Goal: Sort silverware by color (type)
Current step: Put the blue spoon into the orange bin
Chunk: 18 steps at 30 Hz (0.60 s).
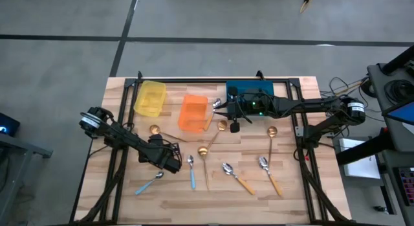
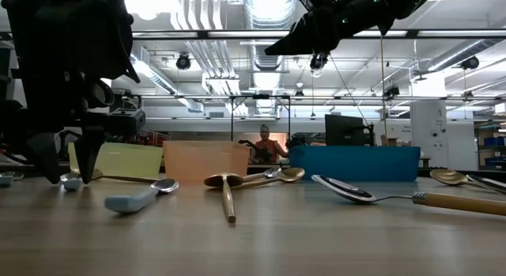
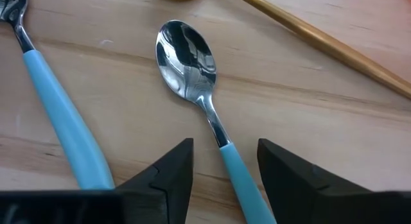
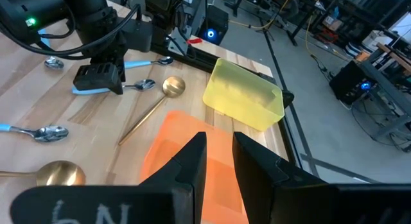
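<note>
Wooden table point(image 1: 213, 200), grey floor around; left claw point(image 3: 225, 169) apart astride blue-handled spoon point(image 3: 196, 76); right claw point(image 4: 219, 156) unclear.

Wooden table point(image 1: 213, 200) with scattered spoons point(image 1: 191, 171) and three bins point(image 1: 193, 113).

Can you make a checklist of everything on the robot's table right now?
Surface: wooden table, bare at the near edge.
Job's things: blue-handled spoons, orange-handled spoons and gold spoons lying loose on the wood.
Clutter: yellow bin, orange bin and blue bin along the far edge.
Grippers: left tool open, straddling a blue spoon handle; right tool raised just right of the orange bin, nothing seen in it.
Cables: bundle beside the right arm.
Surroundings: a person far behind the table.
</note>
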Motion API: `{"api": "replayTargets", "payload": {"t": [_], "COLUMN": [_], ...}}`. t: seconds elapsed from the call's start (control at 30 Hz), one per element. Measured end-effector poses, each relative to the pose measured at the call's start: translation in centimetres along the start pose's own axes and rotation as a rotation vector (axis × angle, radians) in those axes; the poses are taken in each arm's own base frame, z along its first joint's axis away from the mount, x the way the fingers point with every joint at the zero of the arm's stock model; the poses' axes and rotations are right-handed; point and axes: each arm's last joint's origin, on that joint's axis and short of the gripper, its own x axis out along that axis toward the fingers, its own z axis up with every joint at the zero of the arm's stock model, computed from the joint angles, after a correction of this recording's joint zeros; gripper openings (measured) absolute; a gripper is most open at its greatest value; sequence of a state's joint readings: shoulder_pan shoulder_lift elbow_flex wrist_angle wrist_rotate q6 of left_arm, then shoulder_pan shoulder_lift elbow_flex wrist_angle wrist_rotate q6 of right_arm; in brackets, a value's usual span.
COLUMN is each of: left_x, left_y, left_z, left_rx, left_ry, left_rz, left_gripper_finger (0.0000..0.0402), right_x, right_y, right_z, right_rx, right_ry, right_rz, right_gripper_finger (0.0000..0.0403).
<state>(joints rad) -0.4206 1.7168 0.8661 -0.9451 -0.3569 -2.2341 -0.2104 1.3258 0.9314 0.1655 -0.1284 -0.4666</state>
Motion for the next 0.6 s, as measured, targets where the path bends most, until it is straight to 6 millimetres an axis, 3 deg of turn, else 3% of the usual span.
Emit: {"api": "replayTargets", "payload": {"t": [0.6], "left_x": [0.10], "left_y": [0.09], "left_z": [0.02], "left_rx": [0.002], "left_ry": [-0.002], "left_rz": [0.004], "left_gripper_finger": [0.0076], "right_x": [0.00], "right_y": [0.02], "right_z": [-0.03], "right_rx": [-0.005], "right_ry": [0.003], "right_rz": [0.002], "right_gripper_finger": [0.0068]}}
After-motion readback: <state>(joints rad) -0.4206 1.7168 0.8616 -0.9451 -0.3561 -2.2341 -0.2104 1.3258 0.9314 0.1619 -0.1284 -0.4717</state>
